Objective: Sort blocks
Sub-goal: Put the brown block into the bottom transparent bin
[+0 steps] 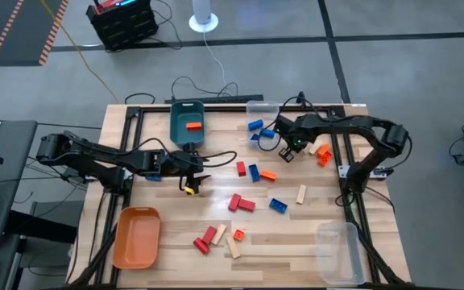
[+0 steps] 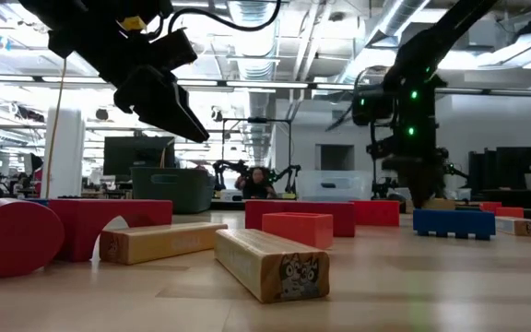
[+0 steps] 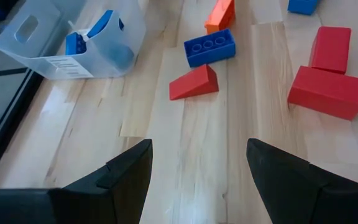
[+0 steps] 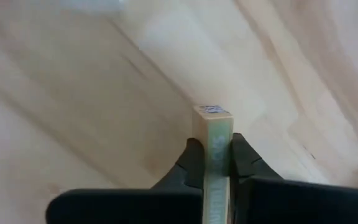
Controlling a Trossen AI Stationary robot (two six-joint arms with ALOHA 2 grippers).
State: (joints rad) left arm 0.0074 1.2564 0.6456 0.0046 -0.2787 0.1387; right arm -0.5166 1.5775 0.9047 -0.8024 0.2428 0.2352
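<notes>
Red, blue, orange and pale wood blocks lie scattered over the wooden table point(image 1: 167, 242), among them a red wedge point(image 3: 193, 83) and a blue studded brick point(image 3: 209, 47). My right gripper point(image 4: 213, 152) point(image 1: 287, 149) is over the table's far right part, pointing steeply down, shut on a slim pale wood block point(image 4: 213, 124). My left gripper point(image 3: 197, 155) point(image 1: 193, 181) hangs open above the table left of centre, with bare wood below its fingers. My right gripper pinches the pale wood block's two long flat sides point(image 4: 213, 134) between its two fingers point(image 4: 194, 163). The fingers come from above and lie along the block, whose printed end point(image 4: 213, 111) sticks out past the fingertips toward the table. I cannot tell whether that end touches the table.
A teal bin point(image 1: 188, 122) at the far middle holds an orange block point(image 1: 193, 126). A clear bin point(image 3: 55, 43) with blue blocks stands beside it. An orange bin point(image 1: 137, 236) sits near left, another clear bin point(image 1: 337, 251) near right. Cables point(image 1: 216, 157) cross the table.
</notes>
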